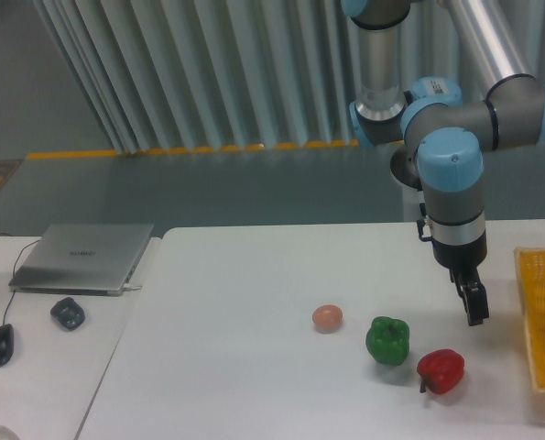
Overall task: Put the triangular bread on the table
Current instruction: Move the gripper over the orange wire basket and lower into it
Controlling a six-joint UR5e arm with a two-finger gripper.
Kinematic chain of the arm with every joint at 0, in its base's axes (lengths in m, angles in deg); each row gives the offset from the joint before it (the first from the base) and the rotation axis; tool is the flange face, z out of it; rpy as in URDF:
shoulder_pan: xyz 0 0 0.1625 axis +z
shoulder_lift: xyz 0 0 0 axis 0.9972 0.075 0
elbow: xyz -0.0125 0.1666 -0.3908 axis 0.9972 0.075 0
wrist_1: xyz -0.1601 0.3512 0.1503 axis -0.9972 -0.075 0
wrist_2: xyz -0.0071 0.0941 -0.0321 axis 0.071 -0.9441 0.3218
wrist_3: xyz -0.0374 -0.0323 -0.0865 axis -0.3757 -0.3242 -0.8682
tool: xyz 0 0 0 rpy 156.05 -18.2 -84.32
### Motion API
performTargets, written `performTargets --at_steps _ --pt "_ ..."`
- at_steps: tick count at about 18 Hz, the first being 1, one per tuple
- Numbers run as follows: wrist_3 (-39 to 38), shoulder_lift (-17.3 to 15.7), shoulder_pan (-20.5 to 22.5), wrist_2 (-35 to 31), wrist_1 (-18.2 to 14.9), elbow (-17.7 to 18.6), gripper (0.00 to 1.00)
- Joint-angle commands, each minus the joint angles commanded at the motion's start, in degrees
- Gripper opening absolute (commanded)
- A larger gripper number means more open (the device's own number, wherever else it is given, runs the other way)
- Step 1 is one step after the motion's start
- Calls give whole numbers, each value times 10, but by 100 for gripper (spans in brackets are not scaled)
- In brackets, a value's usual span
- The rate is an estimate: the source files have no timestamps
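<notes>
The triangular bread does not show anywhere in the camera view. The white table (235,367) fills the lower part of the picture. My gripper (475,313) points down over the table's right side, just above and to the right of a red pepper (441,370). Its dark fingers are seen edge-on, so the gap between them cannot be made out. Nothing shows between the fingers.
A green pepper (388,340) and a small pinkish-orange ball (327,318) lie left of the red pepper. A yellow basket (542,321) sits at the right edge. On the adjoining surface to the left are a grey laptop (84,257) and two dark small objects (68,313).
</notes>
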Motion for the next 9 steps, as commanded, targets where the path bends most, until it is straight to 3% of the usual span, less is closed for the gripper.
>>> performTargets --at_steps 9 --pt "-12 -3 10 21 6 16 100"
